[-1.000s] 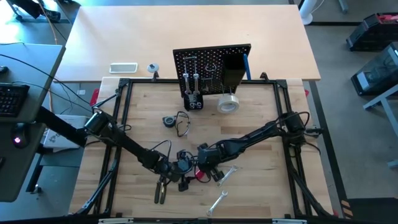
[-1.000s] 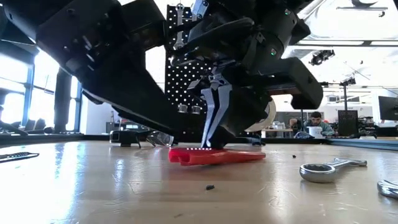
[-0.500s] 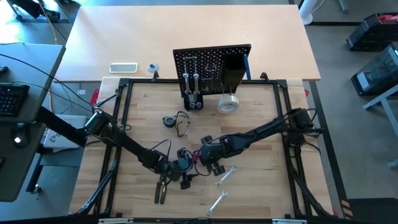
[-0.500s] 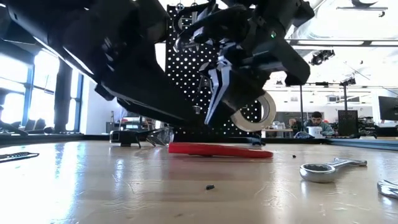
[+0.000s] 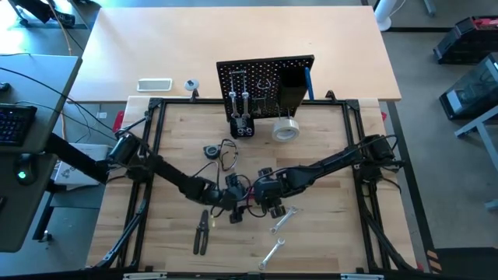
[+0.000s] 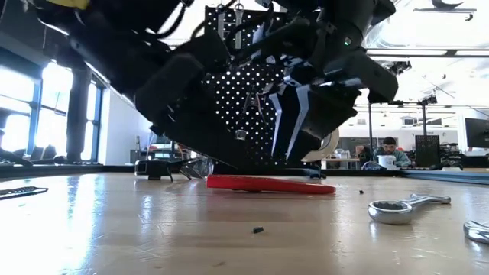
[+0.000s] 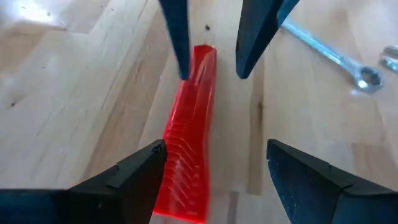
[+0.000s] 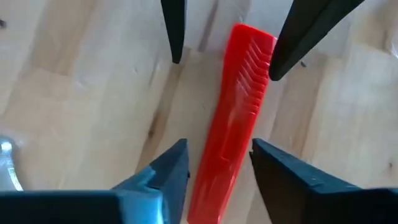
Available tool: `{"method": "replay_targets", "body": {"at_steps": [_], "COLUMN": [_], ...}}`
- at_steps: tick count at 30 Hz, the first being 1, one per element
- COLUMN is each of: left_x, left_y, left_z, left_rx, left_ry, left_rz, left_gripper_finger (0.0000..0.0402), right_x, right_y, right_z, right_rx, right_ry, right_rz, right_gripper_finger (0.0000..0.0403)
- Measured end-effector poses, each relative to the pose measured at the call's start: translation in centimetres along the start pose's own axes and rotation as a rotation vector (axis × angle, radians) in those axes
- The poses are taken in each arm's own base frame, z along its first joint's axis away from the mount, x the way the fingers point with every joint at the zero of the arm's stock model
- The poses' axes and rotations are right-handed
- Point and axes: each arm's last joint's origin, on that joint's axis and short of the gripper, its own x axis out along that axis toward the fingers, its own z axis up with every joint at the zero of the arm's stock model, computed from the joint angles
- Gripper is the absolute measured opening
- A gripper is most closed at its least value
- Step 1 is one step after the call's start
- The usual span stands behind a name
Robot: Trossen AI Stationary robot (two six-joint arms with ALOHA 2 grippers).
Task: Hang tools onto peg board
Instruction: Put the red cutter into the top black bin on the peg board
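Low view: wood table (image 6: 114, 229), seated person (image 6: 388, 151) behind; both grippers open, empty.

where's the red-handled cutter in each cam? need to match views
High: mostly hidden under both grippers at centre; a red sliver shows.
Low: flat on the table, centre.
Left wrist: mid-frame.
Right wrist: mid-frame.
Shared landmark: silver wrench.

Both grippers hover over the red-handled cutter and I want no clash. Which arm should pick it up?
Probably the right: the right gripper is open with the red-handled cutter lying between its fingers. The left gripper, also open, straddles the handle too, so it's close.
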Motion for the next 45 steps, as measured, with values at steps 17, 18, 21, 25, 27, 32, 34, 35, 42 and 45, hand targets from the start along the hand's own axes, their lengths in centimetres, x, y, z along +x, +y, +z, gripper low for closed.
{"method": "replay_targets", "body": {"at_steps": [17,18,21,25,27,32,34,35,42,45], "left_x": [1.4,1.4,1.4,1.6,1.6,1.6,1.5,1.5,1.2,1.1], "left_y": [3.7,3.9,4.2,4.4,4.4,4.1,3.9,3.8,2.7,2.1], "left_z": [-0.1,-0.1,-0.3,-0.7,-0.8,-0.8,-0.9,-0.9,-0.8,-0.5], "left_rx": [0.049,0.048,0.053,0.063,0.078,0.128,0.149,0.158,0.233,0.278], "left_ry": [0.172,0.177,0.2,0.215,0.216,0.211,0.206,0.203,0.176,0.166], "left_rz": [-0.121,-0.118,-0.106,-0.098,-0.097,-0.101,-0.093,-0.084,-0.024,-0.004], "left_gripper_finger": [0.027,0.0268,0.025,0.0194,0.0156,0.014,0.014,0.014,0.014,0.014], "right_x": [2.4,2.5,2.9,3.1,3.1,3.1,2.9,2.7,2.1,2.1], "right_y": [1.0,1.1,1.2,1.3,1.2,1.2,1.1,1.1,0.8,0.9], "right_z": [-3.4,-3.7,-4.1,-4.2,-4.2,-4.2,-4.2,-4.2,-4.1,-4.1], "right_rx": [0.115,0.123,0.147,0.151,0.153,0.155,0.171,0.173,0.201,0.205], "right_ry": [0.006,-0.004,-0.037,-0.062,-0.063,-0.066,-0.068,-0.068,-0.077,-0.079], "right_rz": [-0.074,-0.084,-0.079,-0.081,-0.086,-0.094,-0.103,-0.112,-0.131,-0.099], "right_gripper_finger": [0.0194,0.0194,0.0194,0.0194,0.0194,0.0194,0.0194,0.0194,0.0194,0.0194]}}
